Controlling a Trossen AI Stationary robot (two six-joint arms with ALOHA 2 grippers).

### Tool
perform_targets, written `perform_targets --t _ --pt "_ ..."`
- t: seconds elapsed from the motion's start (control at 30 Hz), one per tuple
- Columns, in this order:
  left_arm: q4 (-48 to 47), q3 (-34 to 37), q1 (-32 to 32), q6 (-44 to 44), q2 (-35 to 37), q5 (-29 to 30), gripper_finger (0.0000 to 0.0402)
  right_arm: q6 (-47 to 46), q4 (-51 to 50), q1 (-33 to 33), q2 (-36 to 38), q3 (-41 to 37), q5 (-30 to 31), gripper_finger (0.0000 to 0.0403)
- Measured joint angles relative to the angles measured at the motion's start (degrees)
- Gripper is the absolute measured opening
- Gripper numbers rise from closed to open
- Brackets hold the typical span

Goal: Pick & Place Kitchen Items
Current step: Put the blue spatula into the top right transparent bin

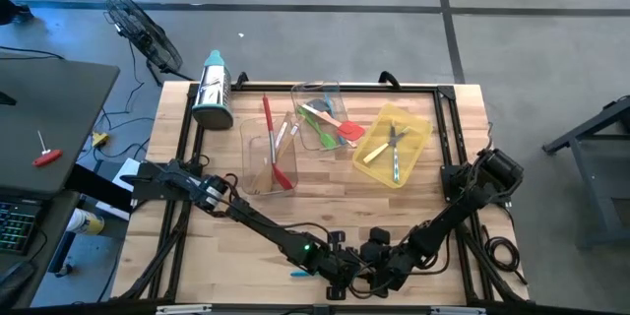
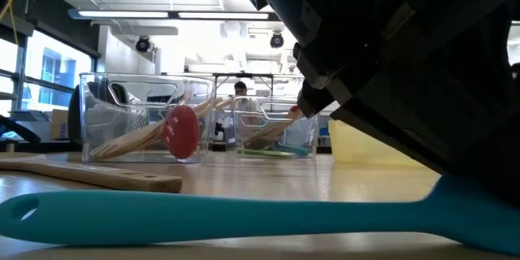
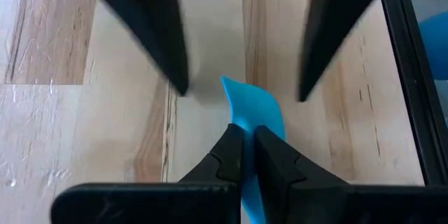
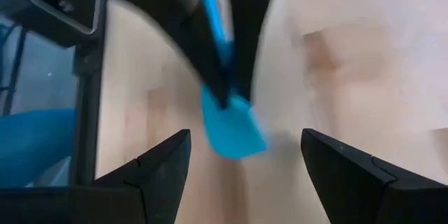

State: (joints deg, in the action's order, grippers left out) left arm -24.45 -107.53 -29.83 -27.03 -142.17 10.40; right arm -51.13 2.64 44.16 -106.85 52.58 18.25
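Teal silicone spatula [image 2: 244, 215] is lying flat at the table's near edge, hanging hole at its handle end, next to a wooden utensil [image 2: 97, 175], and the other spatulas [image 1: 330, 126] and cutlery [image 1: 394, 150] are already sitting in the trays.

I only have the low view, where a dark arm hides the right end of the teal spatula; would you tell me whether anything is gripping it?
Observer: Yes, the left tool is shut on the teal spatula, just behind its blade.
Operator: Thank you. Where is the right tool?
Observer: The right tool is open, standing either side of the blade tip without touching it.
Operator: And where on the table is this?
Observer: Midway along the table edge opposite the grater.
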Motion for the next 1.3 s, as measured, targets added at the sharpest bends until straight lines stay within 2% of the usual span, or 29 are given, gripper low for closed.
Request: perform_targets --t 0.43,0.53,0.63,1.0,1.2,1.3 --pt "0.02 0.0 -0.03 0.24 0.0 0.2 0.0012 3.12 3.5 -0.57 -2.1 -0.02 -0.43 0.0263" --pt "0.0 0.02 -0.03 0.24 0.0 0.47 0.0012 3.53 3.58 -0.61 -2.12 -0.02 -0.93 0.0253" --pt "0.02 0.02 -0.01 0.23 0.0 0.52 0.0012 3.69 3.56 -0.63 -2.16 -0.02 -1.06 0.0225" --pt "0.87 0.15 0.01 0.8 0.0 1.1 0.0012 5.82 4.79 -0.85 -2.35 -0.08 -2.12 0.0079" --pt "1.13 0.17 0.05 1.29 0.0 1.49 0.0012 6.37 4.98 -1.12 -2.36 -0.13 -2.71 0.0016" --pt "1.18 0.17 0.05 1.27 0.02 2.06 0.0012 7.38 4.98 -1.48 -2.34 -0.13 -3.83 0.0007"
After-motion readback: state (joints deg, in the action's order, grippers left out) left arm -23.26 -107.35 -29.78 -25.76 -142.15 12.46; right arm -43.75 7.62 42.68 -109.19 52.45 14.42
